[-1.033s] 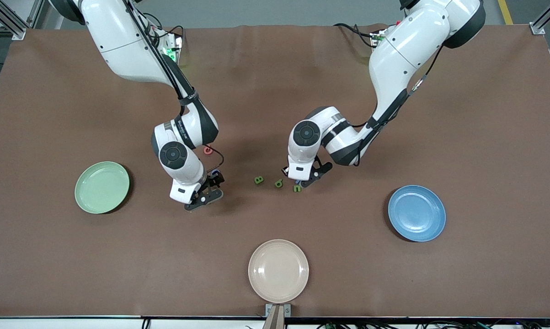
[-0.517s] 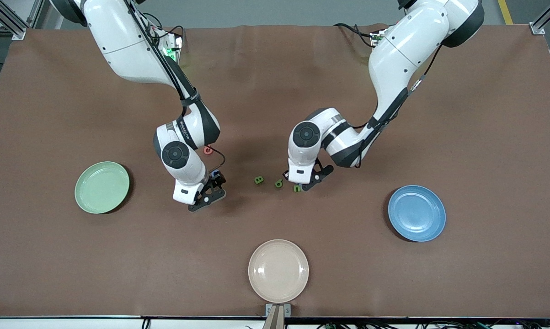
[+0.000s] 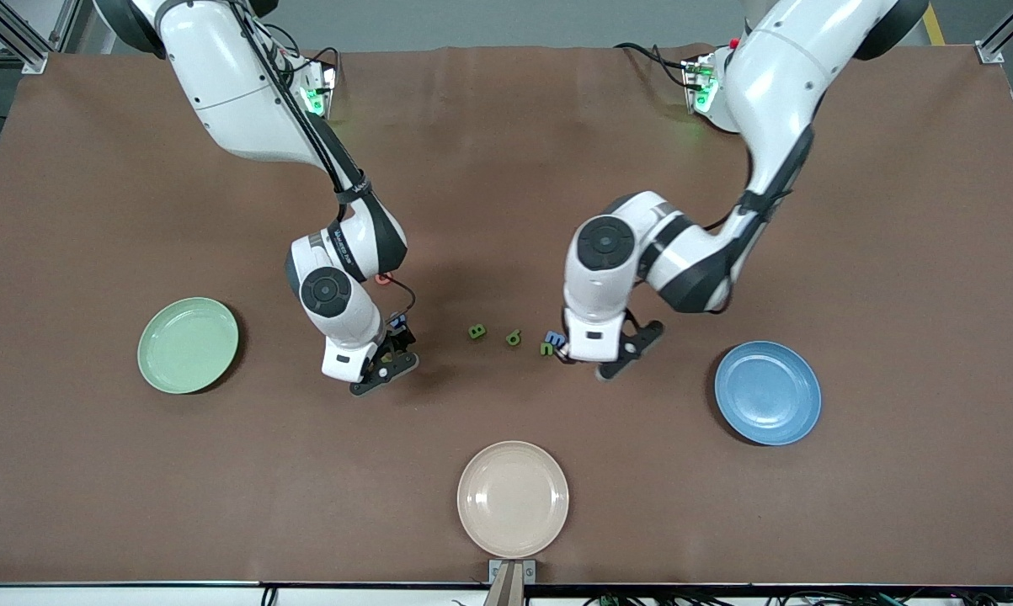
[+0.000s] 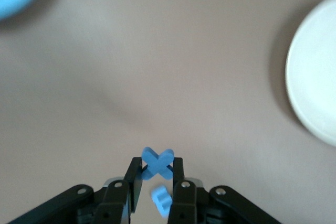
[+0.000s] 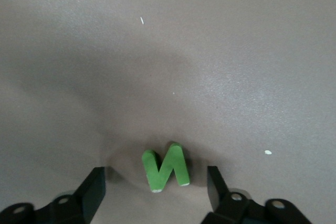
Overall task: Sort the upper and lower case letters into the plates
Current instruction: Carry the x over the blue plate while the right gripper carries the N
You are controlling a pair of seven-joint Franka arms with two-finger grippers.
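Letters lie in a loose row on the brown bench (image 3: pixel 506 126) between the two arms: a green B (image 3: pixel 477 332), a green b (image 3: pixel 514 337) and a green n (image 3: pixel 547 347), with a blue letter (image 3: pixel 556 340) touching the n. The left gripper (image 4: pixel 156 178) is above the bench just beside that row, toward the blue plate (image 3: pixel 767 392), its jaws pinching a blue X (image 4: pixel 157 162); another blue piece (image 4: pixel 161 200) shows under it, though its shape is hard to make out. The right gripper (image 5: pixel 156 187) sits low over the bench toward the light green plate (image 3: pixel 188 344), jaws spread wide on either side of a green N (image 5: pixel 165 167) that lies flat between them, untouched. A red letter (image 3: pixel 382 279) peeks out beside the right arm's wrist. The beige plate (image 3: pixel 513 498) sits nearest the front camera.
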